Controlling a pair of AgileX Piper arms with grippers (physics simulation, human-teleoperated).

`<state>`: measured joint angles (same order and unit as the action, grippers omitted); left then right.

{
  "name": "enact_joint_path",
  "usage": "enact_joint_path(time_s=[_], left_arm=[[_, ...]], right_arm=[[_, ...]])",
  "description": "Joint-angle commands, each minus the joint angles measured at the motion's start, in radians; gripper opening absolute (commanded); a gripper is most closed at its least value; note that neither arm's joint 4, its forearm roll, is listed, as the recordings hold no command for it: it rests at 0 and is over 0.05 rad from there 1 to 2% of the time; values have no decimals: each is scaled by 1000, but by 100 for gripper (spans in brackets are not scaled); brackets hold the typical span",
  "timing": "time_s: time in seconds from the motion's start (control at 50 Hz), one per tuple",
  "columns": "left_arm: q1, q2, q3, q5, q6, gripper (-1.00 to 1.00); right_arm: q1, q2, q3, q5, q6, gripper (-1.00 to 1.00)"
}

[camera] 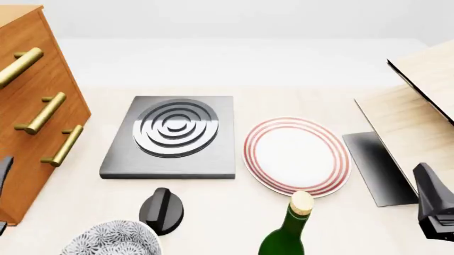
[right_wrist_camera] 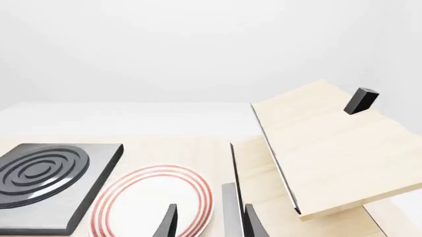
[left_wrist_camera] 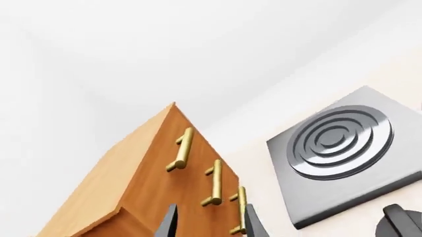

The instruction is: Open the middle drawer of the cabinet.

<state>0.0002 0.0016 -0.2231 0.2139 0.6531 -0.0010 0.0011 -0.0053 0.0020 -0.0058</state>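
The cabinet [camera: 32, 101] stands at nine o'clock on the table [camera: 234, 212], its middle drawer [camera: 44, 112] shut flush. The left gripper [left_wrist_camera: 209, 224] faces the handles, jaws spread, empty. The right gripper [right_wrist_camera: 209, 222], jaws spread, hovers at four o'clock beside the plate [camera: 296, 154].

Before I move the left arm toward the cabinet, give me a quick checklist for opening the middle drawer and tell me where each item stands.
1. Middle drawer of the tall orange-brown wooden cabinet shut, front flush with its neighbours: ok.
2. Its brass bar handle in plain sight and unobstructed: ok.
3. Left gripper open with nothing between the fingers: ok.
4. Left gripper lined up on the middle handle: not ok; in the left wrist view the lowest handle sits nearest the fingers.
5. Left gripper touching any handle: not ok, a gap shows.
6. Right gripper out of the way, over by the red-ringed white plate: ok.
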Motion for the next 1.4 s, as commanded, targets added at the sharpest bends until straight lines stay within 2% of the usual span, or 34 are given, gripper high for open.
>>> enact_joint_path(time_s=[0.02,0.04,0.12,0.18,0.22,0.26,0.28,0.32,0.38,0.58,0.62,0.64,0.66,0.7,0.72,1.08,1.4], left_arm=[[20,6,55,-77,194,100],[27,12,76,-107,229,100],[26,69,97,-180,253,100],[35,167,151,-329,301,100],[36,190,161,-364,311,100],[44,255,179,-456,336,100],[44,257,180,-459,336,100],[52,367,202,-586,359,100],[49,477,217,-701,377,100],[72,729,223,-936,432,100],[76,750,223,-956,431,100],[99,950,223,-1177,471,100],[99,981,223,-1208,471,100],[106,1129,223,-1352,493,100],[163,1248,219,-1434,547,100],[190,1288,180,-1434,577,100],[229,1382,103,-1434,582,100]], right_arm=[[0,0,0,0,0,100],[0,0,0,0,0,100],[0,0,0,0,0,100],[0,0,0,0,0,100],[0,0,0,0,0,100],[0,0,0,0,0,100],[0,0,0,0,0,100],[0,0,0,0,0,100],[0,0,0,0,0,100],[0,0,0,0,0,100],[0,0,0,0,0,100],[0,0,0,0,0,100],[0,0,0,0,0,100],[0,0,0,0,0,100],[0,0,0,0,0,100],[0,0,0,0,0,100],[0,0,0,0,0,100]])
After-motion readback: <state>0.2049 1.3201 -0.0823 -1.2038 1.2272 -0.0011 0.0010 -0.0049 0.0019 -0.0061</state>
